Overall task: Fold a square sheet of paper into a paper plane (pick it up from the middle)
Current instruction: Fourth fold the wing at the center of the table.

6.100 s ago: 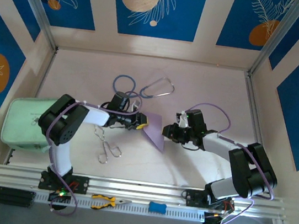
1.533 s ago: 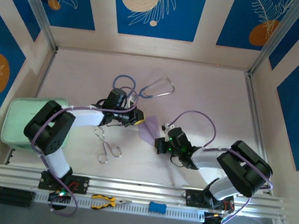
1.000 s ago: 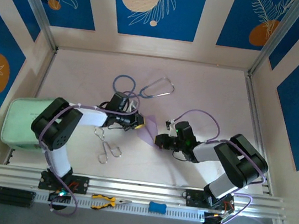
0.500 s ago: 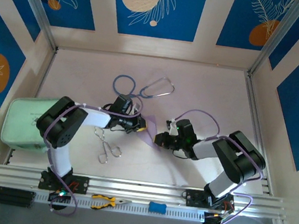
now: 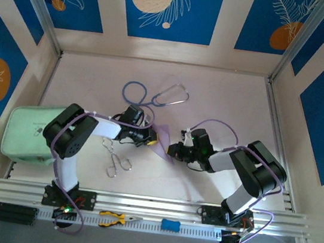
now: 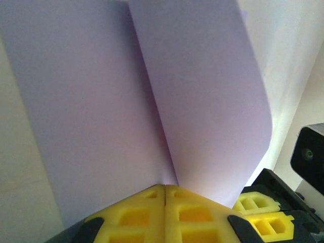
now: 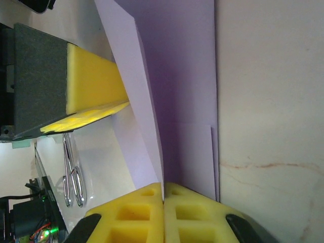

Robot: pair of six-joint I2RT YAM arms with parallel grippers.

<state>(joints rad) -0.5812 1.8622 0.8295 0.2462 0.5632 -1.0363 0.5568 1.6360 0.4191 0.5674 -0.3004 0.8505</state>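
Change: gap between left gripper (image 5: 152, 137) and right gripper (image 5: 172, 151) shrunk since a second ago — paper (image 5: 163, 141) bowed narrower | both pinched shut on it | fold closing

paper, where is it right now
Top view: mid-table, the folded paper is pinched between the left gripper and right gripper, just right of the forceps.

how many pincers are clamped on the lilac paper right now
2. The left pincer is shut on the folded lilac paper from its left side. The right pincer is shut on it from the right. This rig has no other pincers.
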